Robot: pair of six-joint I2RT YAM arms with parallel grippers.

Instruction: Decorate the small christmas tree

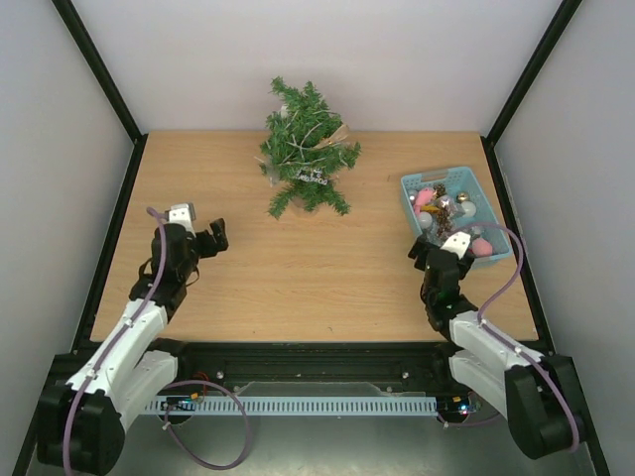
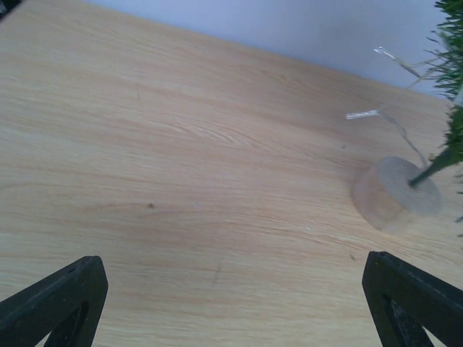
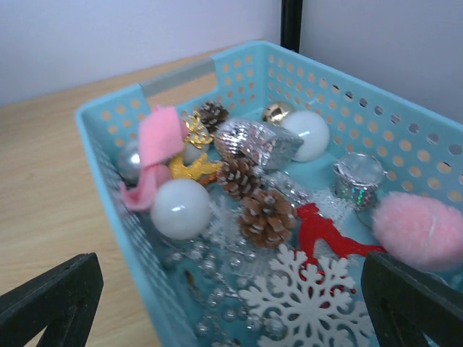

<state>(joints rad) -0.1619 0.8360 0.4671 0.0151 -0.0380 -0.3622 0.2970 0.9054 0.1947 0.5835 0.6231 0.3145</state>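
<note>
The small christmas tree is at the far middle of the table, dark green with thin light strands on it. Its round clear base and a few needles show at the right of the left wrist view. My left gripper is open and empty, low over bare wood, left of the tree. My right gripper is open and empty, over the near end of the light-blue basket of ornaments.
The basket holds a white ball, pine cones, a white snowflake, a red reindeer, a pink pompom, a silver drum and bead strands. Black frame posts and walls ring the table.
</note>
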